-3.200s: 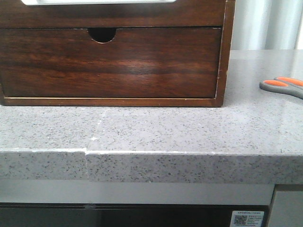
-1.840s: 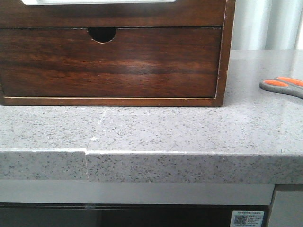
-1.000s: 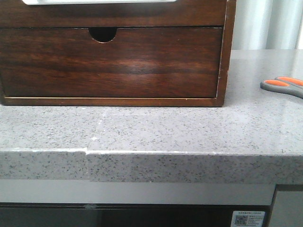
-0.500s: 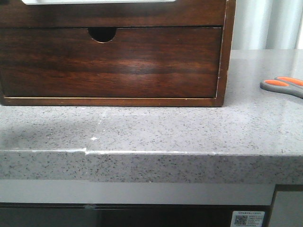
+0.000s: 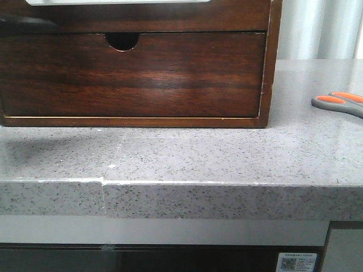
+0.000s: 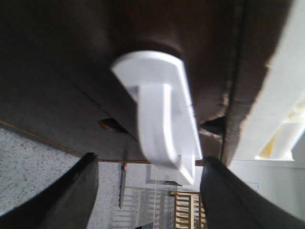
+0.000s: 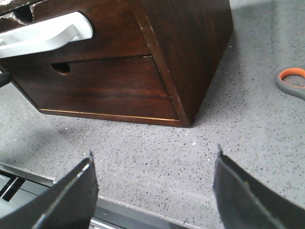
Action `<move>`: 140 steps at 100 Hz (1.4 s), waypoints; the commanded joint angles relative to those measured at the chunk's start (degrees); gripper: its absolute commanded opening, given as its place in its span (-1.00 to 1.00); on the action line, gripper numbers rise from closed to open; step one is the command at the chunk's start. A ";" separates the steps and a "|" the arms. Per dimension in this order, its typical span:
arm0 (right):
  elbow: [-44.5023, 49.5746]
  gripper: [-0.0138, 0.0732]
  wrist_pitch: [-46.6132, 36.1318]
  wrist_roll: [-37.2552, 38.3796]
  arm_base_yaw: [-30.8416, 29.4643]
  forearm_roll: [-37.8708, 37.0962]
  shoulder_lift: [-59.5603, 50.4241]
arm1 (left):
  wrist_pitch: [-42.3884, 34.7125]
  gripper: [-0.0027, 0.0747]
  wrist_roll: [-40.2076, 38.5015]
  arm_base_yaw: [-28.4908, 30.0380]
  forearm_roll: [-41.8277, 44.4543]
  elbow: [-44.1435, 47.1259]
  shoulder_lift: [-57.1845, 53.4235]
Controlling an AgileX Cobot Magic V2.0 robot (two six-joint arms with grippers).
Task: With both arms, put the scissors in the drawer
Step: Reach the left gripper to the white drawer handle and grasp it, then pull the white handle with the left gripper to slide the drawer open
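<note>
Left fingers [image 6: 147, 191] spread wide, empty, near drawer [image 6: 157, 114] white handle: centre, then close. Right fingers [image 7: 152, 191] wide, empty; scissors [image 5: 340, 103] beside cabinet [image 5: 271, 62], on bench [image 5: 227, 153].

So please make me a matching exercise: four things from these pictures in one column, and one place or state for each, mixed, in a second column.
Things:
1. scissors
2. upper drawer
3. lower drawer
4. right gripper

Places or states:
a. half-round notch in its top edge
b. fingers apart, above bare counter
c. lying on the counter, right of the cabinet
d. wide white handle on its front

Pairs: 1-c, 2-d, 3-a, 4-b
</note>
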 commanded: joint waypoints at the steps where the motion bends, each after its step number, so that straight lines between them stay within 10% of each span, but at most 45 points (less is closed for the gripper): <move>1: -2.18 0.38 -2.69 -0.67 -0.46 0.13 0.56 | 2.35 0.04 0.41 0.07 -5.02 -2.10 0.10; 24: -2.18 0.38 -0.49 -0.67 -0.46 0.13 0.56 | 0.91 -0.01 0.41 0.07 -5.02 -2.34 0.10; 48: -2.18 0.38 0.75 -0.67 -0.46 0.13 0.56 | 0.31 -0.51 0.41 0.07 -5.02 -2.39 0.10; 79: -2.18 0.38 3.19 -0.67 -0.46 0.13 0.56 | 1.26 0.00 0.41 0.07 -5.02 -2.39 0.10; 140: -2.18 0.38 4.99 -0.67 -0.46 0.13 0.56 | 0.97 0.00 0.41 0.07 -5.02 -2.39 0.10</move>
